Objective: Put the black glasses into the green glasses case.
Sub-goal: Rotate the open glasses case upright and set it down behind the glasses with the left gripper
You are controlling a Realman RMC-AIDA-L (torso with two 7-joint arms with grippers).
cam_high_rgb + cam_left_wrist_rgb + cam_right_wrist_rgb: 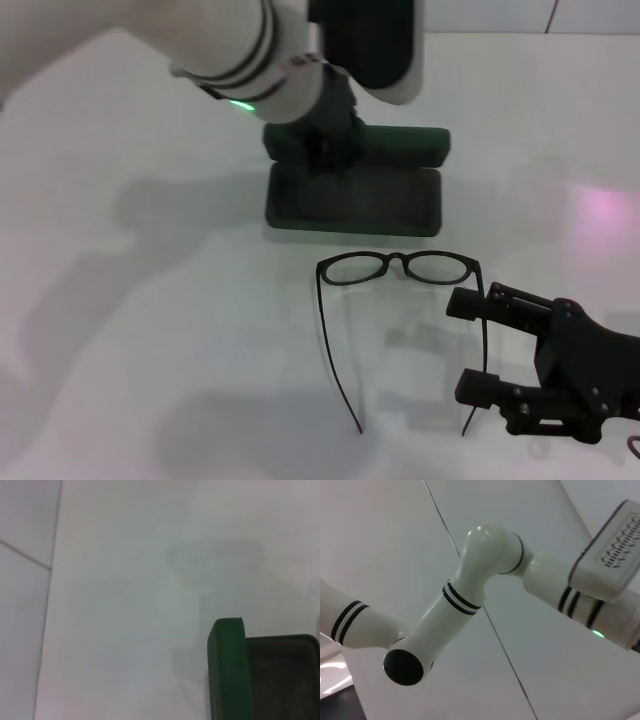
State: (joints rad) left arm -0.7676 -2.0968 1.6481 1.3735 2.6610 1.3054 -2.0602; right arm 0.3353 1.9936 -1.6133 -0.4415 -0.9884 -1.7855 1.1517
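The black glasses [400,267] lie on the white table, lenses toward the case, both temple arms unfolded and pointing back at me. The green glasses case [355,198] stands open just beyond them, its lid [400,143] raised at the far side. In the left wrist view the green glasses case [227,670] shows one green wall and its dark inside. My left gripper [318,150] is closed on the case's raised lid, near the middle. My right gripper [472,345] is open well above the table, one finger on each side of the glasses' right temple arm [487,330].
The white table [150,330] spreads wide on the left and in front. My left arm [250,70] reaches across above the case from the upper left. The right wrist view shows only the left arm [465,595] against white panels.
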